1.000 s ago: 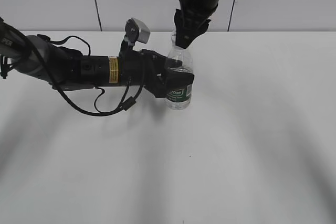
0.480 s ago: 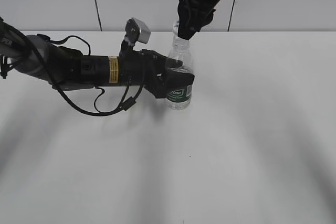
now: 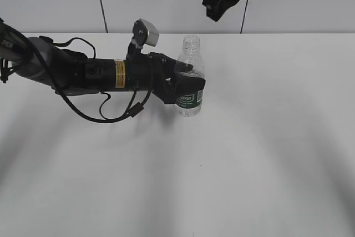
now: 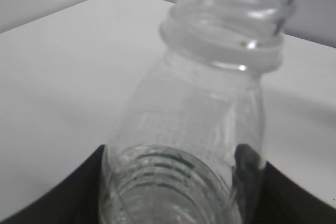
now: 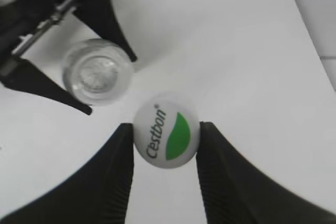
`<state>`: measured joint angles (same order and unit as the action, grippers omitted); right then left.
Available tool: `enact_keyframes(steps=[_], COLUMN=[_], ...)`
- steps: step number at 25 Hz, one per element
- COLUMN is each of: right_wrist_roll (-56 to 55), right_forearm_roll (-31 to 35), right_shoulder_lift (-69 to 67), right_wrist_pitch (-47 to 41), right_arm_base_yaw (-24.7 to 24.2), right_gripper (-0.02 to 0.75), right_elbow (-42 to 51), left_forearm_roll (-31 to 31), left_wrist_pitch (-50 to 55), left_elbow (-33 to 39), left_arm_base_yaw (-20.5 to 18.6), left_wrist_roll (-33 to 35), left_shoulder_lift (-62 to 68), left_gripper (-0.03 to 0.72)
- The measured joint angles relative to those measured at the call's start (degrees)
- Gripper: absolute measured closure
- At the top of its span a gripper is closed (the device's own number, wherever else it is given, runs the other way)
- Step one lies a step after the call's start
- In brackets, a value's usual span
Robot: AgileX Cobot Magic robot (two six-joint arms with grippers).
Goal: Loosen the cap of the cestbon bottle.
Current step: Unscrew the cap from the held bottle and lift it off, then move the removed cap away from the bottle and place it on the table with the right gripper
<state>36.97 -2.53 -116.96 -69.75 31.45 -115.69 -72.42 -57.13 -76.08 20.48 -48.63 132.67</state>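
Left end effector (image 3: 186, 84): clamped around the bottle (image 3: 189, 81), upright on the desk (image 3: 249, 137).
Bottle neck: open, threads bare in left wrist view.
Right end effector (image 5: 167, 145): raised high, pinching the cap (image 5: 166, 137); visible in right wrist view and exterior high view.

I saw a white cap (image 5: 166, 136) with a green segment and a clear bottle (image 3: 190, 79) with a dark green label.

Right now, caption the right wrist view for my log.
Right gripper holds the removed cap above the open bottle.
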Motion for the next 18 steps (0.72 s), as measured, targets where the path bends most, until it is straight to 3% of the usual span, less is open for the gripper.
enact_keyframes(steps=[4, 9, 18], right_wrist_roll=[-13.9, -22.5, -26.7], right_forearm_roll=[1.7, 12.0, 12.6], right_shoulder_lift=[0.0, -0.2, -0.3], right_wrist_pitch=[0.0, 0.0, 11.1], right_arm_base_yaw=[-5.3, -14.3, -24.4], right_gripper=[0.447, 0.448, 0.448], right_elbow=[0.0, 2.5, 19.2], left_forearm_roll=[0.0, 0.0, 0.0], left_wrist_pitch=[0.0, 0.0, 0.1], left_elbow=[0.0, 0.0, 0.0], left_arm_base_yaw=[0.0, 0.0, 0.0], left_wrist_roll=[0.0, 0.0, 0.0], left_shoulder_lift=[0.0, 0.0, -0.1], left_gripper=[0.271, 0.271, 0.271])
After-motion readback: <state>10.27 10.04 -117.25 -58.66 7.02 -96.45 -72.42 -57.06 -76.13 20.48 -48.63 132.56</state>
